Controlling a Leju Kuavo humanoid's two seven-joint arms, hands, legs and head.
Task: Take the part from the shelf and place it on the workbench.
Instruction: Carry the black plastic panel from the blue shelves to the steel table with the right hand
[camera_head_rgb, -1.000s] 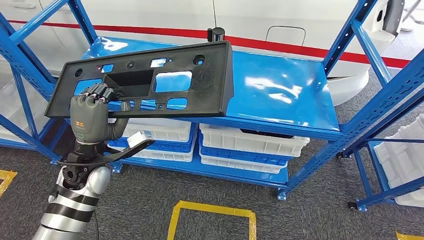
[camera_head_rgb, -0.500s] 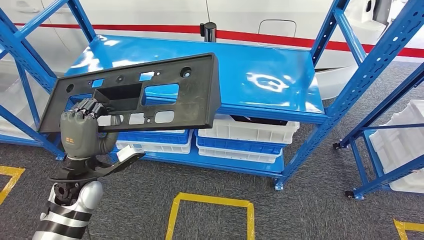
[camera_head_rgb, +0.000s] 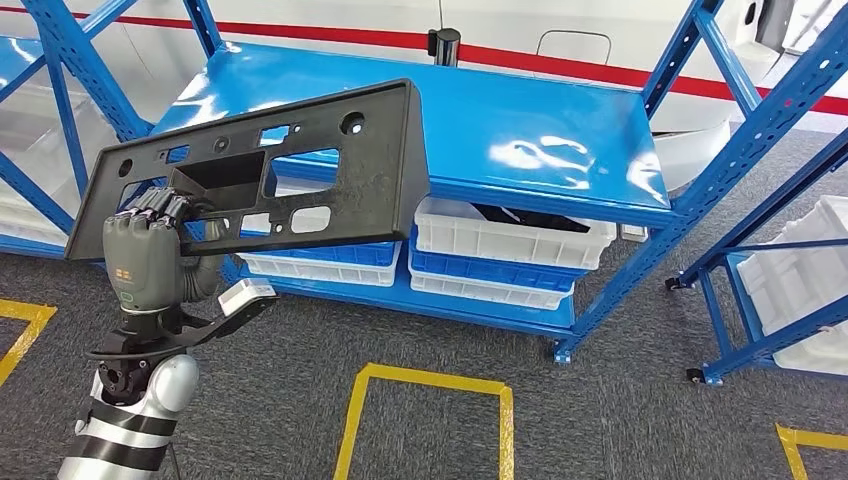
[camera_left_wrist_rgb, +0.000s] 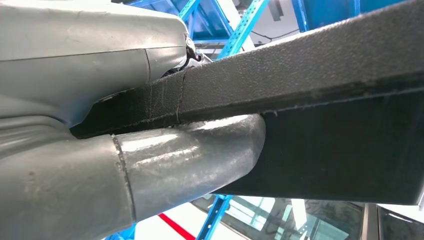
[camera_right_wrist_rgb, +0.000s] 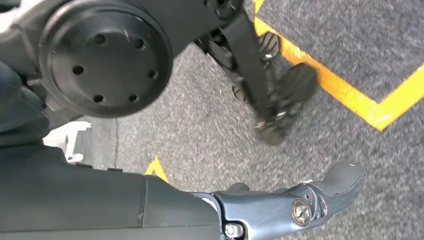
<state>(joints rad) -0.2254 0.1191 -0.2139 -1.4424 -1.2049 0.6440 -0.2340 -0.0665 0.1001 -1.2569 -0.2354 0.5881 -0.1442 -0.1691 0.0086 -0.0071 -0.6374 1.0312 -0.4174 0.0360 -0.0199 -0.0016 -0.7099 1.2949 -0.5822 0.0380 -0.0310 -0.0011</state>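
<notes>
Left hand (camera_head_rgb: 145, 262) gripping part (camera_head_rgb: 330, 185) at its near-left end, long axis running toward 2 o'clock; right hand (camera_right_wrist_rgb: 300, 205) hanging, grip unclear

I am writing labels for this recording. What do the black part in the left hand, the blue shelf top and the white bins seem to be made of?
Black part: probably moulded plastic, matte; its grainy texture shows in the left wrist view, held by the left hand.
Shelf top: likely painted metal, glossy; it mirrors bright light.
White bins: apparently plastic, smooth, with ribbed rims.
</notes>
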